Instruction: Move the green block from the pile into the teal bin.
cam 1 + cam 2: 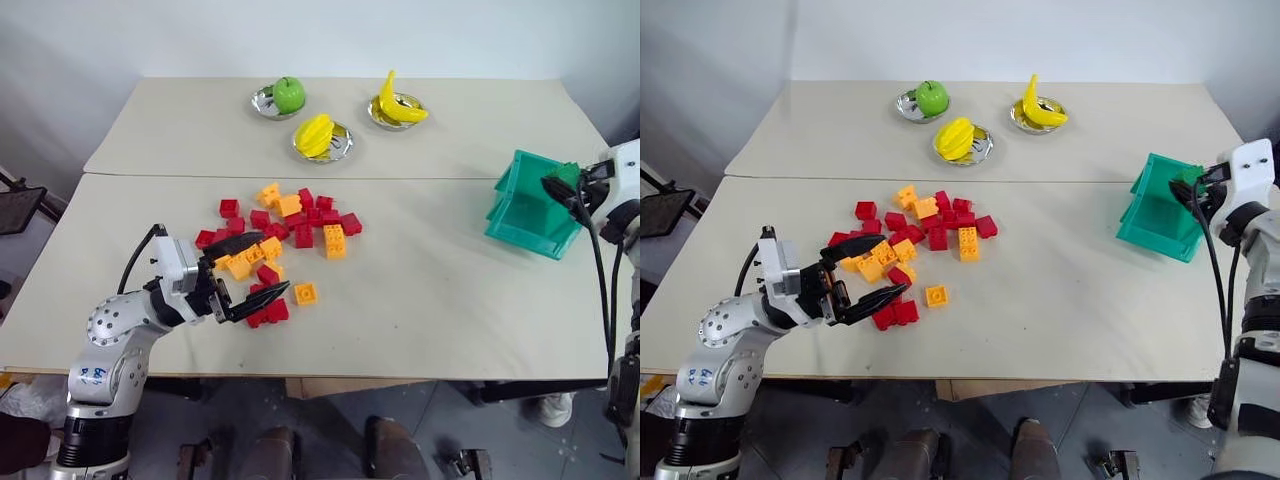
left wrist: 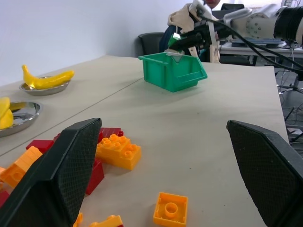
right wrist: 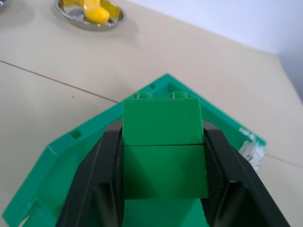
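Note:
My right gripper (image 3: 163, 189) is shut on the green block (image 3: 163, 142), a square studded brick held level between the two black fingers. It hangs just above the rear rim of the teal bin (image 1: 520, 215), at the table's right side. The pile (image 1: 285, 225) of red, orange and yellow bricks lies left of the table's middle. My left gripper (image 1: 272, 263) stands open over the pile's near edge, with nothing between its fingers (image 2: 61, 175). A single orange brick (image 1: 305, 293) lies just past its tips.
At the back of the table stand three metal dishes: one with a green apple (image 1: 288, 95), one with a yellow fruit (image 1: 317, 135), one with bananas (image 1: 400, 108). A seam (image 1: 400, 177) runs across the table between the dishes and the pile.

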`<state>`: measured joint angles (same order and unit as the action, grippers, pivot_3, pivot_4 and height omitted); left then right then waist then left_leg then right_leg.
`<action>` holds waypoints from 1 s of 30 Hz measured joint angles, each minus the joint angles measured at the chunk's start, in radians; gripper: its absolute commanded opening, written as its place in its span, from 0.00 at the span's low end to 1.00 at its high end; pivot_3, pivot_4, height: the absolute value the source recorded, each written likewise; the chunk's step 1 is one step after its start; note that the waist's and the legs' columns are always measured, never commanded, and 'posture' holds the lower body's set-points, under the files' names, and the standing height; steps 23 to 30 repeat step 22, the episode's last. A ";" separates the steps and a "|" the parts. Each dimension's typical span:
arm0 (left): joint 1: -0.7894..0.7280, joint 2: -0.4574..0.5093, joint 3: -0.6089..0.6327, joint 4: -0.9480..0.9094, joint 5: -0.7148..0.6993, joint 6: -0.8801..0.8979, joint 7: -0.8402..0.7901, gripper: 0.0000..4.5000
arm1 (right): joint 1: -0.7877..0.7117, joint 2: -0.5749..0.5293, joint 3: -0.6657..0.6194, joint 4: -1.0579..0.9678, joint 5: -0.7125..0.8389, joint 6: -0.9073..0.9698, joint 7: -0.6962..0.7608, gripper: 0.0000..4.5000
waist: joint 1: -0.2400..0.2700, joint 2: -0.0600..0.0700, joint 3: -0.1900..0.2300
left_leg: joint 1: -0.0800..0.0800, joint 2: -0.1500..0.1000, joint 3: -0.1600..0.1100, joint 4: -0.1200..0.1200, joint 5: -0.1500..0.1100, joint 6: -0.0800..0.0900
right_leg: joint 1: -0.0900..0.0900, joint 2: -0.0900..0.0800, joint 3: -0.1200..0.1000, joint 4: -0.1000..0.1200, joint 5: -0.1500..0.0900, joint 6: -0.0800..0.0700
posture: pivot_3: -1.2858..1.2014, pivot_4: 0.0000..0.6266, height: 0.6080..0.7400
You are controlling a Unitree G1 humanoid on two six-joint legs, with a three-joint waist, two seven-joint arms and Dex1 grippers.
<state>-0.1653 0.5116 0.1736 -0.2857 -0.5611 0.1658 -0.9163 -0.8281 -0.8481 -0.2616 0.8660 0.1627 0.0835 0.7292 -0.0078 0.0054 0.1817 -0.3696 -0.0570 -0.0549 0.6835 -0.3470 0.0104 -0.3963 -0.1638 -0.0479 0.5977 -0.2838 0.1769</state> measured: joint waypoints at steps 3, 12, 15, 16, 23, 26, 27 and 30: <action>0.003 0.004 0.003 0.001 0.004 -0.003 0.002 1.00 | -0.029 0.009 0.021 0.073 -0.016 -0.041 0.002 0.67 | 0.001 0.000 0.000 | 0.000 0.000 0.000 0.000 0.000 0.000 | 0.000 0.000 0.000 0.000 0.000 0.000 | 0.52 0.24 1.00; 0.029 0.064 0.029 0.038 0.048 -0.041 -0.004 1.00 | 0.029 0.010 -0.020 0.026 0.085 -0.196 0.243 0.99 | 0.002 0.000 0.000 | 0.000 0.001 -0.001 -0.001 0.000 0.000 | 0.001 0.001 -0.001 -0.002 0.000 0.000 | 0.52 0.24 1.00; 0.079 0.107 0.049 0.064 0.084 -0.059 -0.005 1.00 | 0.206 0.020 -0.046 -0.245 0.242 -0.123 0.453 0.99 | 0.004 0.001 0.000 | 0.000 0.002 -0.003 -0.002 -0.001 0.000 | 0.002 0.001 -0.003 -0.003 0.000 0.000 | 0.52 0.24 1.00; 0.102 0.117 0.055 0.067 0.098 -0.069 -0.005 1.00 | 0.293 0.019 -0.043 -0.351 0.275 -0.097 0.507 0.99 | 0.006 0.001 0.000 | 0.000 0.003 -0.004 -0.002 -0.001 -0.001 | 0.002 0.001 -0.003 -0.004 0.000 0.000 | 0.52 0.24 1.00; 0.177 0.142 0.104 0.063 0.132 -0.101 0.017 1.00 | 0.689 0.040 -0.005 -0.752 0.346 -0.011 0.591 0.99 | 0.017 0.001 0.001 | 0.000 0.002 -0.004 -0.001 -0.001 0.001 | 0.003 -0.001 -0.002 -0.004 0.001 0.001 | 0.52 0.24 1.00; 0.177 0.142 0.104 0.063 0.132 -0.101 0.017 1.00 | 0.689 0.040 -0.005 -0.752 0.346 -0.011 0.591 0.99 | 0.017 0.001 0.001 | 0.000 0.002 -0.004 -0.001 -0.001 0.001 | 0.003 -0.001 -0.002 -0.004 0.001 0.001 | 0.52 0.24 1.00; 0.177 0.142 0.104 0.063 0.132 -0.101 0.017 1.00 | 0.689 0.040 -0.005 -0.752 0.346 -0.011 0.591 0.99 | 0.017 0.001 0.001 | 0.000 0.002 -0.004 -0.001 -0.001 0.001 | 0.003 -0.001 -0.002 -0.004 0.001 0.001 | 0.52 0.24 1.00; 0.177 0.142 0.104 0.063 0.132 -0.101 0.017 1.00 | 0.689 0.040 -0.005 -0.752 0.346 -0.011 0.591 0.99 | 0.017 0.001 0.001 | 0.000 0.002 -0.004 -0.001 -0.001 0.001 | 0.003 -0.001 -0.002 -0.004 0.001 0.001 | 0.52 0.24 1.00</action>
